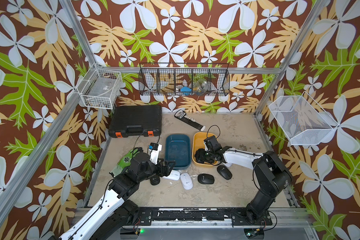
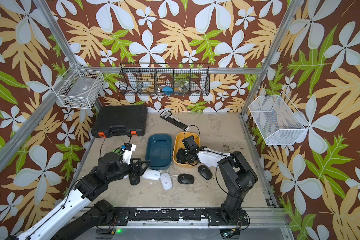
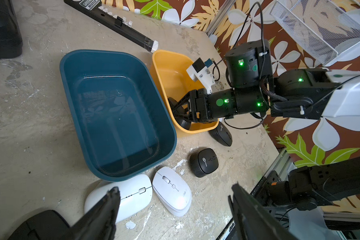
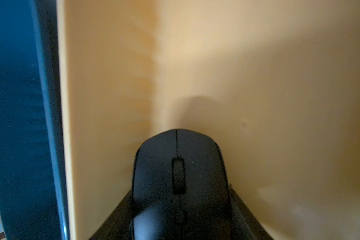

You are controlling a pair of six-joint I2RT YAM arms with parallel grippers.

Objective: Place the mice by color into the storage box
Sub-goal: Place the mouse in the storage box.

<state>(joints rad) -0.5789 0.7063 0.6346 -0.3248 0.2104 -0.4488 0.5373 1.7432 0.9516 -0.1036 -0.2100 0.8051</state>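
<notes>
- The right gripper (image 1: 201, 156) reaches into the yellow bin (image 1: 199, 137), pinching a black mouse (image 4: 179, 166) by its sides. Its wrist covers the bin's near half.
- The blue bin (image 1: 178, 149) stands touching the yellow one.
- The left gripper (image 3: 174, 187) hangs spread wide and holds nothing. Under it a white mouse (image 3: 131, 193) lies against the blue bin's near wall, and a second white mouse (image 3: 172, 191) lies just beside that.
- Loose on the desk (image 1: 195, 197) are a second black mouse (image 1: 154, 180) half under the left wrist, a third black mouse (image 1: 205, 178) and a fourth black mouse (image 1: 224, 172) beside the right arm.
- Behind the bins are a black tool case (image 1: 136, 120) and a black bar (image 1: 189, 120). A green glove (image 1: 126, 160) lies by the left arm.
</notes>
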